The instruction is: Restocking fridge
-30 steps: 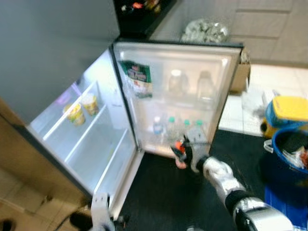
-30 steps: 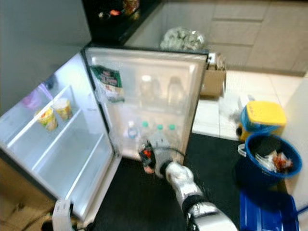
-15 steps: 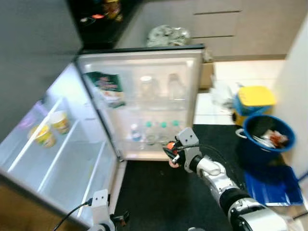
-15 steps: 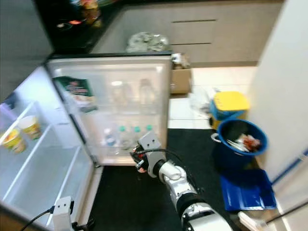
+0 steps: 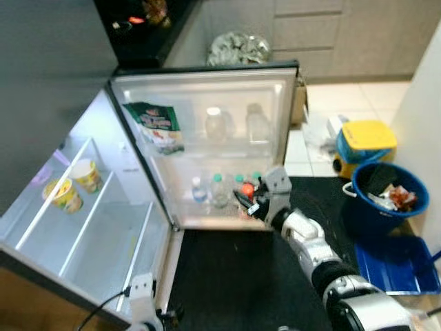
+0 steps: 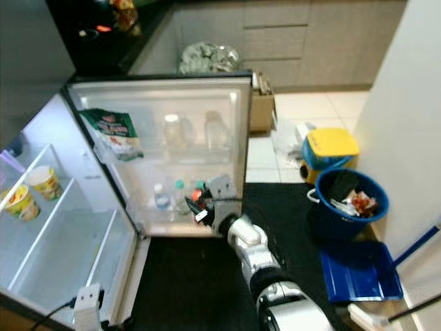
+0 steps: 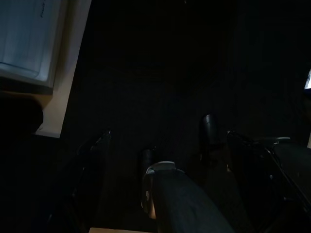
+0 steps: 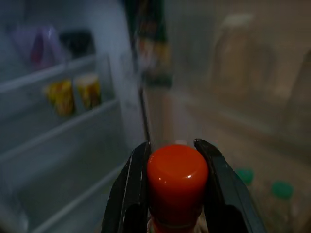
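Fridge: one fridge point(image 5: 62, 103) stands open at 9 o'clock, its interior lit; its door point(image 5: 207, 148) swings wide toward 12 o'clock.
Door racks: two clear jars point(image 5: 215, 124) sit on the upper rack beside one green packet point(image 5: 157, 127); about four small capped bottles point(image 5: 219, 189) line the lower rack, the exact count blurred.
Fridge shelf: two yellow cups point(image 5: 72, 185) stand side by side on an inner shelf.
Floor: one dark mat point(image 5: 234, 283) lies under the robot; pale tiles run beyond it.
Blue bin: one round blue bin point(image 6: 348, 203) at 3 o'clock holds crumpled rubbish.
Yellow-lidded box: one point(image 6: 331, 153) sits just beyond the bin.
Dustpan: one blue dustpan point(image 6: 358, 272) lies on the floor near the bin.
Right pincer: the right pincer point(image 8: 172, 170) reaches to the lower door rack at centre, its two black fingers point(image 8: 133, 179) clamped on either side of a bottle's cap.
Red-capped bottle: one red-capped bottle point(image 8: 177, 182) is gripped by the cap, held at the lower door rack by the other bottles.
Left pincer: the left pincer point(image 7: 165, 141) hangs at 6 o'clock above the dark mat, fingers spread apart.
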Robot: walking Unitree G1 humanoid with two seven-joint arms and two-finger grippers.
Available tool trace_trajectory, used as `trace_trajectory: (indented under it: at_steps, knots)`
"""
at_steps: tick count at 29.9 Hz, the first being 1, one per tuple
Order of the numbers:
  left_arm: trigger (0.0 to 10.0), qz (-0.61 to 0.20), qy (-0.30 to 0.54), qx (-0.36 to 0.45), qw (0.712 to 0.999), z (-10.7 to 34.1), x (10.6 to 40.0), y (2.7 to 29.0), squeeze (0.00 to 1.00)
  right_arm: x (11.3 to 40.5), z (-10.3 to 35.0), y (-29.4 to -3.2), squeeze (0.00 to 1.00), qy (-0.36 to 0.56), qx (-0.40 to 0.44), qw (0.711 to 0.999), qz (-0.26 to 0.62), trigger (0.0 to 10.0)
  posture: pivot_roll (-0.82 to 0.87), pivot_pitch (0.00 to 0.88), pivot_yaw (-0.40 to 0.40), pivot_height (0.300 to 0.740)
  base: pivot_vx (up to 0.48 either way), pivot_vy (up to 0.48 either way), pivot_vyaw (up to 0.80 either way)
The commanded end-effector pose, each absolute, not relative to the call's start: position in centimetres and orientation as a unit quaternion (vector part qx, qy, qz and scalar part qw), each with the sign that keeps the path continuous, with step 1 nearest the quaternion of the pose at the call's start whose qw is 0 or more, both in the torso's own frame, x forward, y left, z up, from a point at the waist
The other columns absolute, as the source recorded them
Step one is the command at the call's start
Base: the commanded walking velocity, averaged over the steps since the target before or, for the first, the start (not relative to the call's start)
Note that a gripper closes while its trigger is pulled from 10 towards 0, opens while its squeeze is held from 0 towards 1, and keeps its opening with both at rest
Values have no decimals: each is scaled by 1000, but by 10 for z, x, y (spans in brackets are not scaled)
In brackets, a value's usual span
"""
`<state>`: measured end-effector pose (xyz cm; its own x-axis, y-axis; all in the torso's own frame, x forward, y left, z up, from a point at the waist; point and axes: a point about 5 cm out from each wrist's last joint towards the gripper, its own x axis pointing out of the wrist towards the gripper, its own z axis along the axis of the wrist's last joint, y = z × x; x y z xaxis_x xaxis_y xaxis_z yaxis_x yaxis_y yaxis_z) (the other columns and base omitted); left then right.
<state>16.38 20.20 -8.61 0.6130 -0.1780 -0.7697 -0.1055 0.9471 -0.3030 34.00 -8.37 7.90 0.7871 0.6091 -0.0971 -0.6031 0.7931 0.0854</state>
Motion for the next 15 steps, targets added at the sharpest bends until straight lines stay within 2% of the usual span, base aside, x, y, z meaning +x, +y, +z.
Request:
trace_trajectory:
  at_steps: [1, 15]
  knots:
    - [10000, -20, 444, -163, 881, -87, 162, 201, 0, 345, 89, -86, 0, 34, 41, 948, 314, 10000, -34, 0, 72, 740, 0, 0, 0]
    - [10000, -23, 444, -170, 879, -89, 159, 199, 0, 366, 145, -109, 0, -74, 121, 946, 291, 10000, -37, 0, 70, 740, 272, 0, 0]
